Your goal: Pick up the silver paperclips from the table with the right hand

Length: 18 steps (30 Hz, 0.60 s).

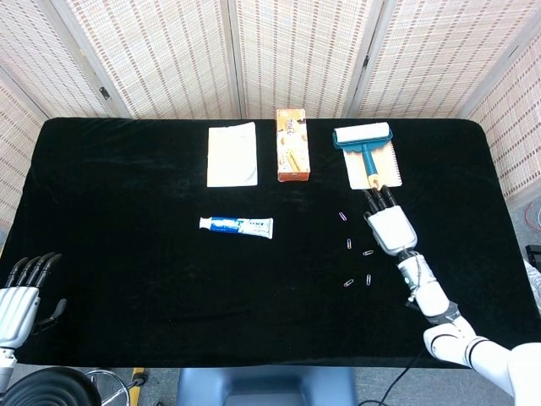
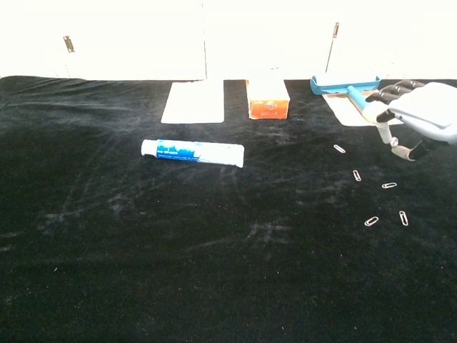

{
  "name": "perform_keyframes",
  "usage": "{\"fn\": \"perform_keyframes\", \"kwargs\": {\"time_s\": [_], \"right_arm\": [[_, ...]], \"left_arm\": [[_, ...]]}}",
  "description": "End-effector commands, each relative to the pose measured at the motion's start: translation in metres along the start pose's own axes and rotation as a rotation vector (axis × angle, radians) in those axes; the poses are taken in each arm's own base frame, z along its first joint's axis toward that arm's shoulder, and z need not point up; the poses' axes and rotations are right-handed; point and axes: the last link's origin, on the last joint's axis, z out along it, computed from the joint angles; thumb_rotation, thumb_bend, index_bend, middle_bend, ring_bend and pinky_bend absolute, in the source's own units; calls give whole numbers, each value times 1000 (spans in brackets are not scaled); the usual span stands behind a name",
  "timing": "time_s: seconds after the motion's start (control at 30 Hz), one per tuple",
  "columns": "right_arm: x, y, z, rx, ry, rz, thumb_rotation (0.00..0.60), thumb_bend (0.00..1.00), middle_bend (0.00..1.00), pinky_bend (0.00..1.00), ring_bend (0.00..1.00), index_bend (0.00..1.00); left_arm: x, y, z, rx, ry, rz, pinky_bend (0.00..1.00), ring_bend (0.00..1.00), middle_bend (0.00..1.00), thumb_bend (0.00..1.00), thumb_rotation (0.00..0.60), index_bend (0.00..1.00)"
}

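Several silver paperclips lie scattered on the black tablecloth right of centre: one point(image 1: 343, 215) furthest back, a pair in the middle point(image 1: 349, 244) point(image 1: 368, 252), a pair nearest point(image 1: 348, 282) point(image 1: 369, 279). The chest view shows the same clips point(image 2: 340, 148) point(image 2: 357, 175) point(image 2: 389, 185) point(image 2: 371, 221) point(image 2: 404, 218). My right hand point(image 1: 389, 224) point(image 2: 418, 118) hovers above the table just right of the clips, fingers stretched toward the back, thumb hanging down, a small silvery object pinched between thumb and forefinger. My left hand point(image 1: 19, 288) rests off the table's front left corner, fingers apart and empty.
A toothpaste tube point(image 1: 237, 226) lies left of the clips. Along the back sit a white booklet point(image 1: 232, 154), an orange box point(image 1: 292, 145) and a blue lint roller point(image 1: 363, 139) on a pale card, just beyond my right fingertips.
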Motion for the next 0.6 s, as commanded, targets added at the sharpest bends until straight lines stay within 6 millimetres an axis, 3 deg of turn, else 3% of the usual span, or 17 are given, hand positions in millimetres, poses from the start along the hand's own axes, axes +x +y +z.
{"fn": "perform_keyframes", "kwargs": {"time_s": [0.03,0.3,0.6], "right_arm": [[5,3,-3,-6,24,-24,600,518,112,0,0,1000],[17,4,-10,-14,63,-48,600,520,122,0,4,1000],[22,-11,-1,7,53,-33,600,519,122,0,7,1000]], "left_arm": [[0,0,0,-1,1,0,75,100,113,465,600,0],[0,1,-1,-5,3,-2,75,100,113,465,600,0],[2,0,-1,-2,4,-7,75,100,113,465,600,0]]}}
